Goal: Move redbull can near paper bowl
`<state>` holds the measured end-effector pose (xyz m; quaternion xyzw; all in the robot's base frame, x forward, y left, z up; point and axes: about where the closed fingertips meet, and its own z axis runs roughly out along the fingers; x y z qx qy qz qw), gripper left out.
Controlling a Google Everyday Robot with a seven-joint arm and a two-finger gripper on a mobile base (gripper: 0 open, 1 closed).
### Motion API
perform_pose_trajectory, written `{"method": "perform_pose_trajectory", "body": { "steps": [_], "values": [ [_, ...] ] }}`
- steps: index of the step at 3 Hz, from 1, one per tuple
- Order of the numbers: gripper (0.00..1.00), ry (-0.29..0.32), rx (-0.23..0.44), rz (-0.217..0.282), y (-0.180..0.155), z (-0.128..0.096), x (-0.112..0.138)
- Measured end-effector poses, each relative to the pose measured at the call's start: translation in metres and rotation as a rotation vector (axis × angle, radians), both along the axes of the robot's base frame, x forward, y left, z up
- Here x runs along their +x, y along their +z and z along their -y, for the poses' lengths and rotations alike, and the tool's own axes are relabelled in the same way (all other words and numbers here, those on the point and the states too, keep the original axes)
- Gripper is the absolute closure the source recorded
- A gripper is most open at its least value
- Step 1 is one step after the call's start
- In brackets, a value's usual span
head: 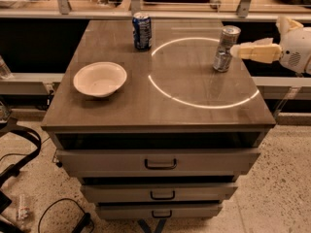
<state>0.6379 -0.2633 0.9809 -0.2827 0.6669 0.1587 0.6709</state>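
The redbull can (225,48), tall, slim and silver-grey, stands upright at the right rear of the table top, on the edge of a ring of light. The paper bowl (100,79), shallow and white, sits on the left side of the table, far from the can. My gripper (237,51) reaches in from the right at can height. Its tip is right beside the can's right side. I cannot see whether it touches the can.
A shorter blue can (142,30) stands upright at the table's rear centre. The brown table (160,110) has three drawers below. A railing and a shelf run behind it. Cables lie on the floor at the lower left.
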Motion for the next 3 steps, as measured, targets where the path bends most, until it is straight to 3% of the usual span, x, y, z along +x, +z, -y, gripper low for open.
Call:
{"method": "perform_pose_trajectory", "body": {
  "steps": [2,3],
  "values": [
    [0.00,0.016,0.161,-0.008,-0.021,-0.013,0.062],
    [0.03,0.037,0.164,-0.058,-0.041,-0.029,0.083]
  ]
}}
